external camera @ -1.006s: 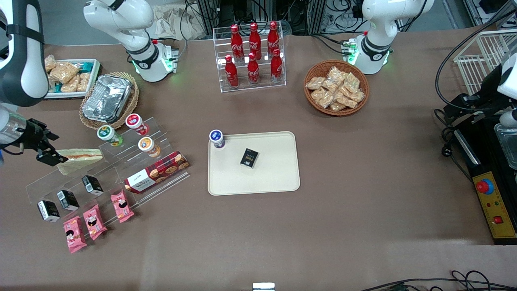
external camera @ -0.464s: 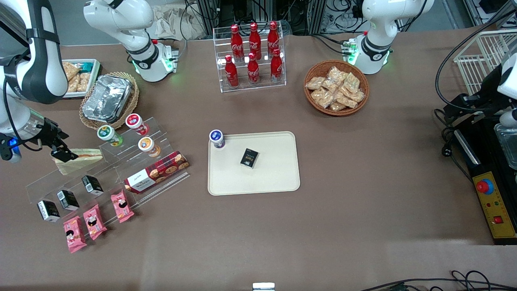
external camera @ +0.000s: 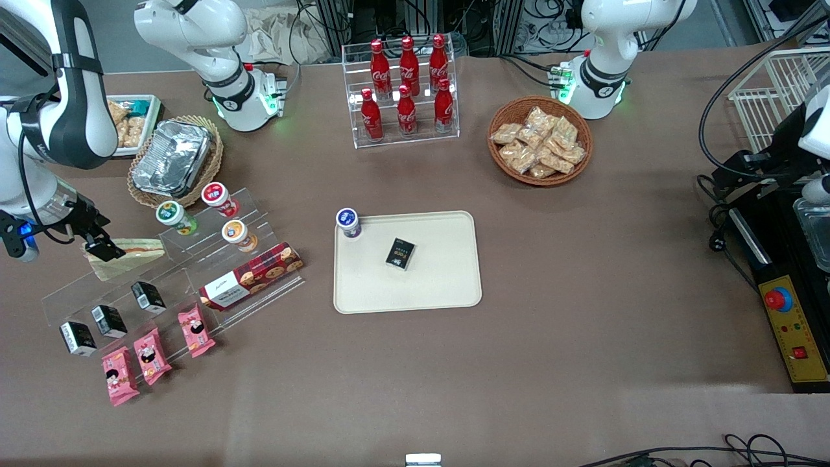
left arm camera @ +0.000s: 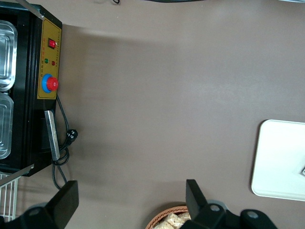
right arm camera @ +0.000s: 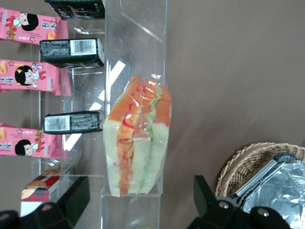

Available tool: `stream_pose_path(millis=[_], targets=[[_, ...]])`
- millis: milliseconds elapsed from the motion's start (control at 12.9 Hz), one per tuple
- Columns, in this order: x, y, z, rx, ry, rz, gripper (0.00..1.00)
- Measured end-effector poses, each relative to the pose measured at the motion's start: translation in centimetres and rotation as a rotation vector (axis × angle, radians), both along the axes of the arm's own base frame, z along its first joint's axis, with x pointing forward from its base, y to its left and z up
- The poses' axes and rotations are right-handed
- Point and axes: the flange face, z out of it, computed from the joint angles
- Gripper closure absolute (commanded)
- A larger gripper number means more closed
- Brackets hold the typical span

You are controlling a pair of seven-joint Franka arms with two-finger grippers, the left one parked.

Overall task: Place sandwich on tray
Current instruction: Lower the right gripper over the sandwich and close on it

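since a moment ago the black two-finger gripper has swung in over the wrapped end of the clear-wrapped triangular sandwich of pale bread with an orange-pink filling, its fingers spread wide and grasping nothing. the sandwich lies directly under it on the top step of the clear acrylic stepped rack. well away from the gripper, toward the table's middle, the flat cream-beige rectangular tray with rounded corners holds a small black box and a blue-lidded cup.
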Motion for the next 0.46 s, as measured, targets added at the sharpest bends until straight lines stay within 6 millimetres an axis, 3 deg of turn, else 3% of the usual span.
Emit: stream_pose_path(millis=[464], targets=[[-0.1,-0.8,-1.8,-0.009,-0.019,0.009,0.04]])
